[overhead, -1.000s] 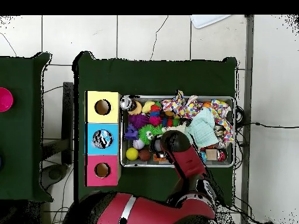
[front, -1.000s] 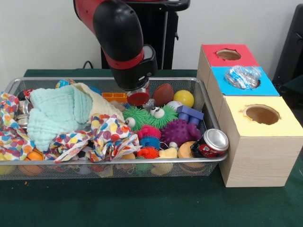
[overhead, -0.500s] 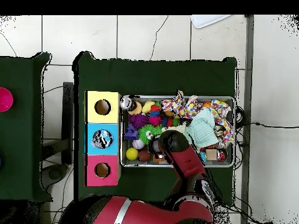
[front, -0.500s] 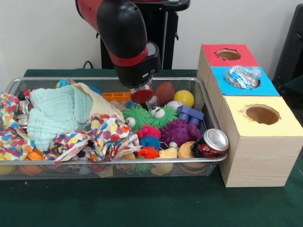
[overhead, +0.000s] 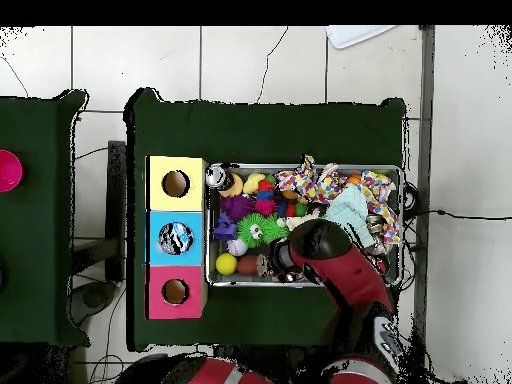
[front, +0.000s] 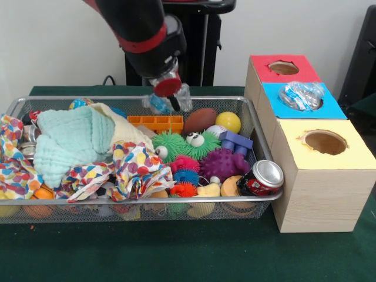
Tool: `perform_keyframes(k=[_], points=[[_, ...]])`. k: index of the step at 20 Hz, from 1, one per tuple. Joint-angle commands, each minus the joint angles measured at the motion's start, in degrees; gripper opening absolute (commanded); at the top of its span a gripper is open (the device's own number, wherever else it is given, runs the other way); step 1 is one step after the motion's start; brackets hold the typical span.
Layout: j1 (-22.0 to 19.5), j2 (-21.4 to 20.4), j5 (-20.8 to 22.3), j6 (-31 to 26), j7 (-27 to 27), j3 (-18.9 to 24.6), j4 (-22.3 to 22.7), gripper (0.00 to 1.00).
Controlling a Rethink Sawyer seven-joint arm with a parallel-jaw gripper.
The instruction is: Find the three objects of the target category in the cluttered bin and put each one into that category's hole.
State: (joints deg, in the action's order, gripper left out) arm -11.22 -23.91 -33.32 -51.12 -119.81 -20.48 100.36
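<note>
Now the gripper [front: 168,101] has a clear bottle [front: 166,103] clenched, above the bin [front: 258,138].
Blue hole [front: 301,96], at three o'clock, already holds one.

A dark green cloth-covered table [front: 176,258] fills the foreground. On the overhead view's left, a second green-covered table [overhead: 35,220] carries a round magenta object [overhead: 8,170] at its left edge, over pale floor tiles [overhead: 250,60].

A crumpled clear plastic bottle [front: 166,101] hung above the bin's [front: 258,147] far edge, apparently in my grip.
</note>
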Motion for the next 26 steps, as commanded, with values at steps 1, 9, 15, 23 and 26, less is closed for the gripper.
perform_keyframes(k=[1, 9, 15, 23, 26], points=[[-5.03, -3.01, 9.22, -17.62, -6.68, -1.59, -10.71, 0.0], [-10.59, -7.45, 13.66, -32.93, -2.49, 2.77, -17.25, 0.0], [-13.06, -11.01, 10.65, -41.3, -1.62, 8.73, -17.94, 0.0], [-13.61, -14.23, 4.03, -47.26, -3.08, 14.92, -16.58, 0.0], [-13.42, -14.63, 2.11, -46.92, -3.75, 16.15, -16.74, 0.0]])
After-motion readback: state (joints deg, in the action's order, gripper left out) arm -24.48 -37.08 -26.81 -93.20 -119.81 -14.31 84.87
